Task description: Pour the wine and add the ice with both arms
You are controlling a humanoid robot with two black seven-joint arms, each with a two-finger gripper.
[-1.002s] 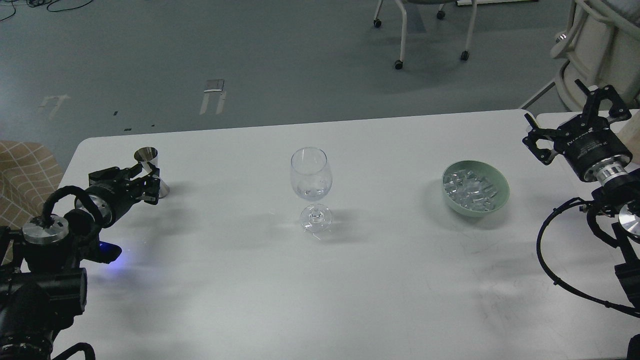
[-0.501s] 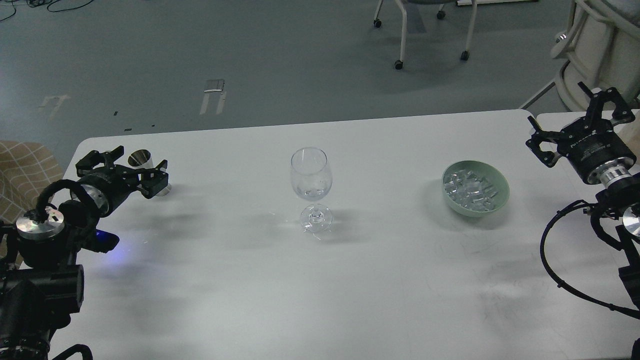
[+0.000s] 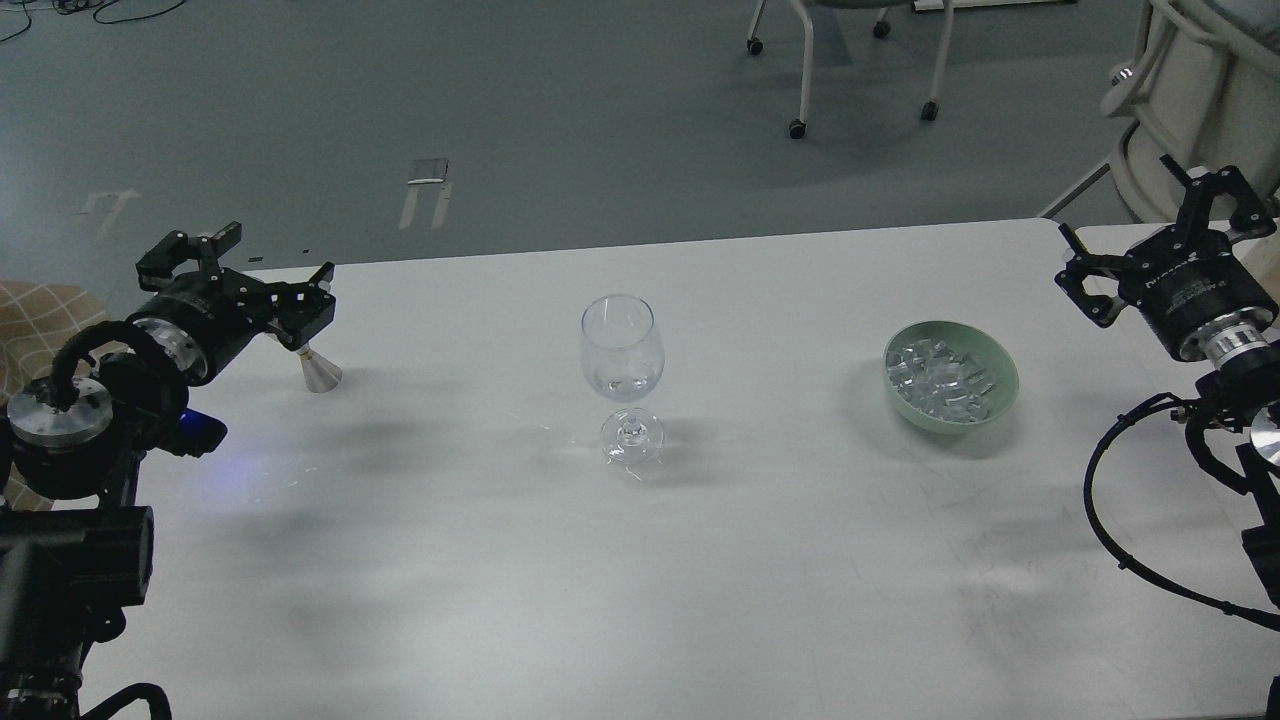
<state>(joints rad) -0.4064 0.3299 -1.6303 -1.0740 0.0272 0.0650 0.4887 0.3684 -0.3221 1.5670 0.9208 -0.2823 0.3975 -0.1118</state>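
Observation:
A clear wine glass (image 3: 622,372) stands upright mid-table with a little colourless wine (image 3: 622,384) at the bottom of its bowl. A pale green bowl (image 3: 996,372) at the right holds a heap of clear ice cubes (image 3: 938,378). A small silver jigger (image 3: 320,374) stands at the left; only its lower cone shows below my left gripper. My left gripper (image 3: 245,272) is open and empty, raised above the jigger. My right gripper (image 3: 1160,235) is open and empty, above the table's right edge, right of the bowl.
The white table (image 3: 640,560) spans the view, its far edge in the upper part of the frame. A second white table edge (image 3: 1100,236) abuts at the right. Chair legs on castors (image 3: 800,100) stand on the grey floor behind. A tan checked cushion (image 3: 40,310) lies far left.
My left gripper opened, let go of the jigger and rose up and back, leaving it standing. My right gripper drifted slightly right and stayed open.

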